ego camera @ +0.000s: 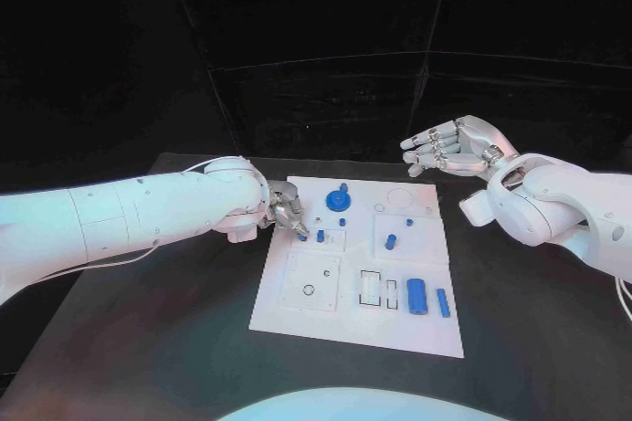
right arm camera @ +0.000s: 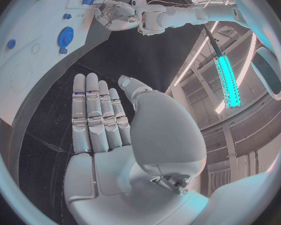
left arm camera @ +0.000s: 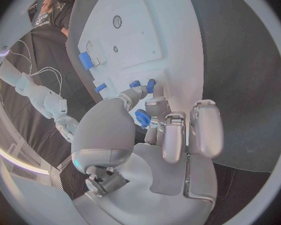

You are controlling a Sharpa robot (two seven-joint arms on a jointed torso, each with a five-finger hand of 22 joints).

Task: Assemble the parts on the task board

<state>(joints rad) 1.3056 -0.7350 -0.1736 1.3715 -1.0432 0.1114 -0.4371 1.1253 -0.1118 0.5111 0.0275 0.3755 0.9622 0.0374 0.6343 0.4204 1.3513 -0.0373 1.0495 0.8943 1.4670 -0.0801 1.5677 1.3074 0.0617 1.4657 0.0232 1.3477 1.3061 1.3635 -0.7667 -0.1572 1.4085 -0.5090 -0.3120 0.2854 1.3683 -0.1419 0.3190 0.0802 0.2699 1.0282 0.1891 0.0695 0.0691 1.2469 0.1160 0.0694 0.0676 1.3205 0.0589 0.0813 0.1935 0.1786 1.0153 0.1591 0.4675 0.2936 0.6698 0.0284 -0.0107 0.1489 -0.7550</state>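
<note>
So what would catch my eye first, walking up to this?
Probably the white task board glowing in the middle of the black table, dotted with small blue parts, the round blue gear near its far edge. Then the left hand, fingers pointing down above the board's far left corner, while the right hand hangs open above the table.

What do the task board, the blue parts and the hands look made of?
Task board: white, flat, matte sheet with cut recesses, probably plastic; cannot tell for sure.
Blue gear and blue cylinder: uniform saturated colour, dull finish, likely moulded or printed plastic.
Left hand and right hand: silvery, soft sheen on segments, either metal or coated plastic.
Table: black, non-reflective surface.
</note>
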